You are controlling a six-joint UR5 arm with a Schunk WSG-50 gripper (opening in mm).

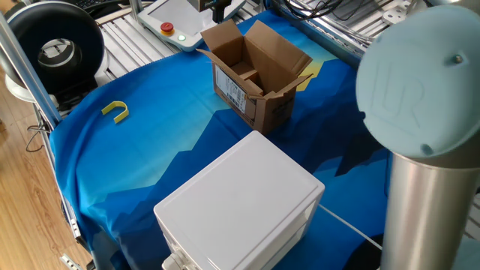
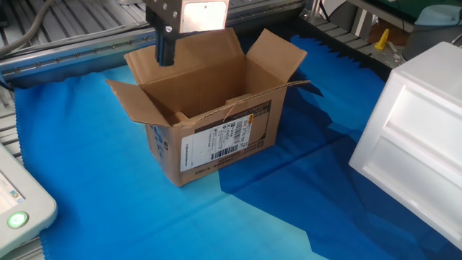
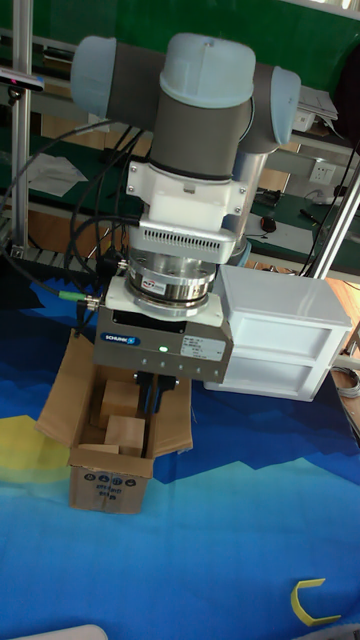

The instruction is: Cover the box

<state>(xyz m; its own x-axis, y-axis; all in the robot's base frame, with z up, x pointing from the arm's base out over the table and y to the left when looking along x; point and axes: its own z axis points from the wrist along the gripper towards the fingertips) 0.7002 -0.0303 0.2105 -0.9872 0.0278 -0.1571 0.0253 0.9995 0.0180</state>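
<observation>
Four flaps of the box (image 2: 206, 123) stood open, so nothing of the covering looked done. From left to right in the other fixed view came a grey control panel (image 2: 18, 206) at the edge, then the gripper (image 2: 166, 52) hanging over the box's far-left rim, then the carton itself in the middle of the blue cloth (image 2: 289, 209), barcode label facing the camera, and last the white plastic box (image 2: 411, 137) well apart on the right.

The claw was nearly closed: its two dark fingers stood close together. To fold well, it would probably help to get behind the tall back flap and push it inward and down before the side flaps, keeping low enough not to slide the light carton.

Two fixed views showed a yellow hook (image 1: 115, 111) lying on the cloth, far left in one of them. The tall fixed view alone showed the fingers reaching down inside the box.
</observation>
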